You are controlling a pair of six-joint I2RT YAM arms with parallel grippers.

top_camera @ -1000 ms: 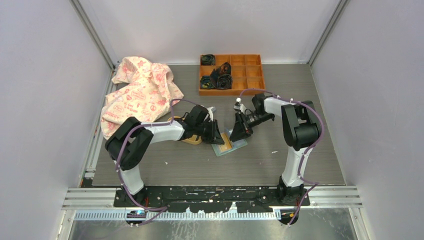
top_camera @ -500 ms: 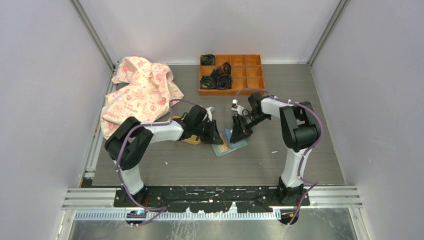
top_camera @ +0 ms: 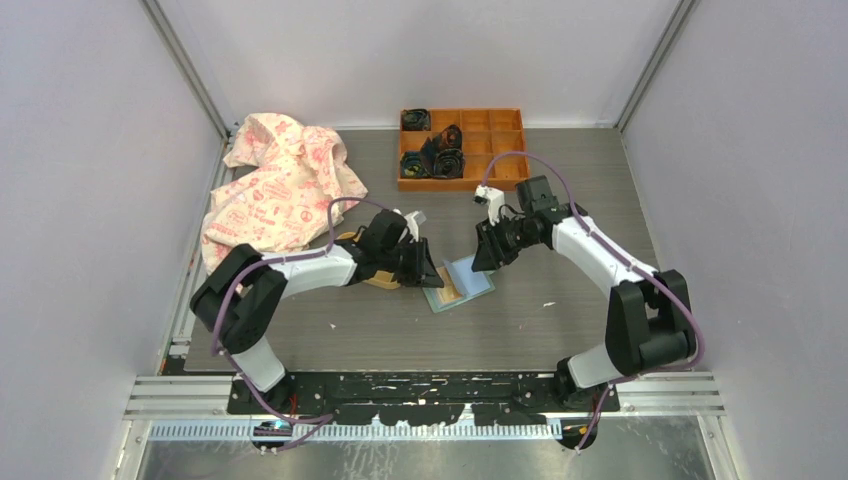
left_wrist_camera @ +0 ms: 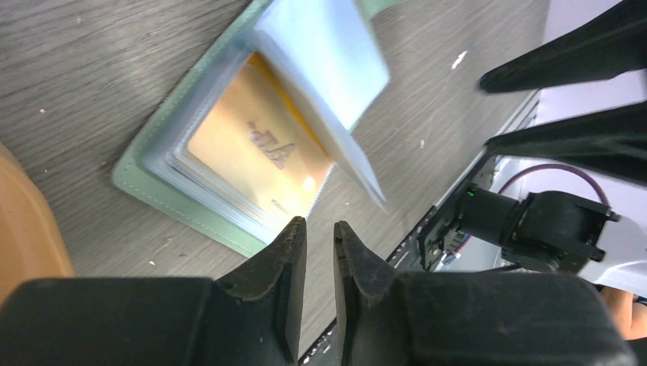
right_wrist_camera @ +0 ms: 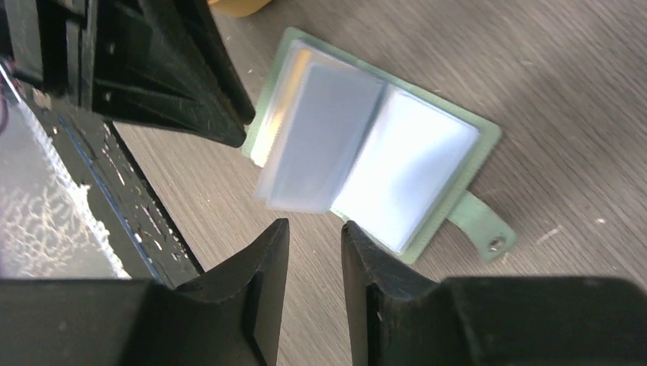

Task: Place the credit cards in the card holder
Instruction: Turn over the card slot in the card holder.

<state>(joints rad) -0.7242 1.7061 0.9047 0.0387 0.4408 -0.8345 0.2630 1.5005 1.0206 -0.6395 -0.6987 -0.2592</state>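
Note:
The mint-green card holder (top_camera: 462, 284) lies open on the table between my two grippers. In the left wrist view its green edge (left_wrist_camera: 152, 187) frames an orange card (left_wrist_camera: 252, 152) tucked in a clear sleeve. In the right wrist view the clear sleeves (right_wrist_camera: 397, 168) stand half-turned and the snap strap (right_wrist_camera: 488, 232) lies flat. My left gripper (top_camera: 432, 272) (left_wrist_camera: 319, 229) is at the holder's left edge, jaws nearly touching, empty. My right gripper (top_camera: 483, 258) (right_wrist_camera: 315, 227) hovers above the holder's right side, slightly open, empty. No loose cards show.
A yellow-orange dish (top_camera: 375, 275) sits under the left wrist, just left of the holder. An orange compartment tray (top_camera: 470, 175) with dark items stands at the back. A pink-patterned cloth (top_camera: 275, 185) lies at the back left.
My right gripper has lifted and drawn back up and right from the holder, and its arm has swung out to the right. The left gripper has stayed at the holder's left edge.

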